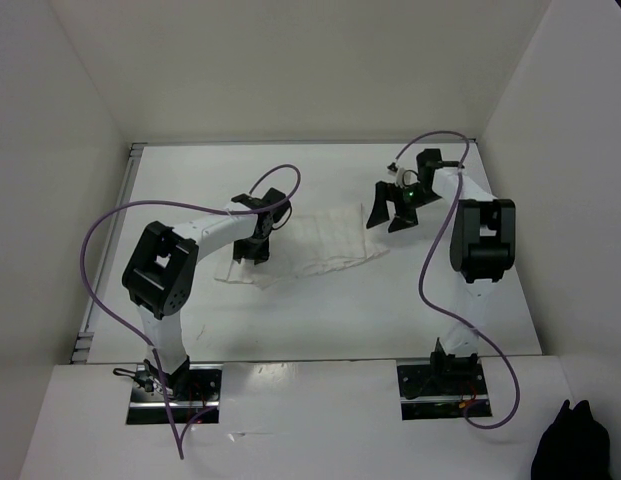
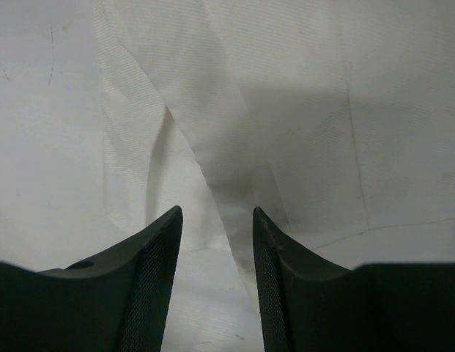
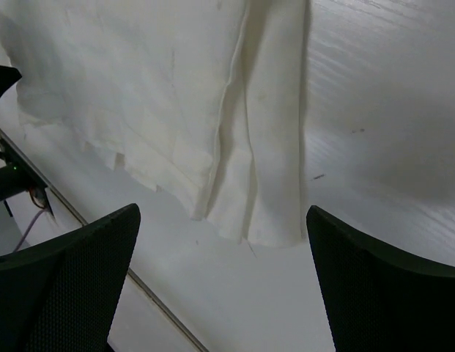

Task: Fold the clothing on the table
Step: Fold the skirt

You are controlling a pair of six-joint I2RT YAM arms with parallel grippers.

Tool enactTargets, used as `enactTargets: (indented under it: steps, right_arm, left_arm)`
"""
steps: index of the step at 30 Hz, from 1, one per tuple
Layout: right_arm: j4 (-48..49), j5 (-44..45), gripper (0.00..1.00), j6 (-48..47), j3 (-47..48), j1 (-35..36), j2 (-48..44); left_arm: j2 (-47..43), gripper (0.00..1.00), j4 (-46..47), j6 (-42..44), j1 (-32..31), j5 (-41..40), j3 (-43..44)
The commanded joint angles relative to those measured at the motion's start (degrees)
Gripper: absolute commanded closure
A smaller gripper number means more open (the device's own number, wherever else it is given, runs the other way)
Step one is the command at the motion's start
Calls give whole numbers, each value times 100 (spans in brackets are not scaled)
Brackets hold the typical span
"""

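The clothing (image 1: 320, 242) is a wrinkled white garment lying flat across the middle of the table (image 1: 320, 315). My left gripper (image 1: 258, 238) hovers over its left part. In the left wrist view the jaws (image 2: 216, 214) stand apart, with a fold of the clothing (image 2: 234, 110) lying below and ahead of them and nothing pinched between them. My right gripper (image 1: 392, 208) is at the garment's right end. In the right wrist view it (image 3: 221, 213) is wide open above bare table, just short of the garment's hem (image 3: 256, 205).
White walls (image 1: 80, 150) bound the table on the left, back and right. A black bundle of cloth (image 1: 575, 448) lies off the table at the front right corner. Purple cables (image 1: 430, 270) loop beside both arms.
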Motion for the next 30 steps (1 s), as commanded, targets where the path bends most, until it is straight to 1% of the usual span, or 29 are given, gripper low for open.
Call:
enactTargets:
  steps: [1,3,8,15,19,20,23,24,25,26,29,30]
  right_arm:
    - [477,285,1,204,197,121,339]
    - [618,469,1,319,197,182,497]
    - [794,733,1,469,250,349,796]
    - [795,655,3,469,364,526,1096]
    - [864,541,11,469,312,718,1262]
    - [926,540,15,469,251,719,1263]
    - [979,427,21,521,189,719,1324]
    - [979,426,26,521,189,719,1324]
    - [1031,426,28,521,136,719,1324]
    - [1032,426,35,521,136,719,1324]
    - [1085,426,49,521,74,719,1271]
    - [1085,426,57,521,14,719,1202]
  left_arm:
    - [-71,49,-57,65,-19,-172,-2]
    - [-124,49,74,65,-19,-172,-55]
    - [-238,49,75,65,-19,-172,-55]
    - [-99,49,23,65,-19,-172,-2]
    - [-45,49,22,65,-19,-172,51]
    - [-45,49,22,65,-19,-172,103]
    - [-45,49,-30,65,-19,-172,103]
    - [-45,49,-30,65,-19,-172,103]
    - [-45,49,-30,65,-19,-172,103]
    - [-45,49,-30,65,-19,-224,103]
    - [-45,49,-30,65,-19,-225,51]
    - [-45,49,-30,65,-19,-277,51]
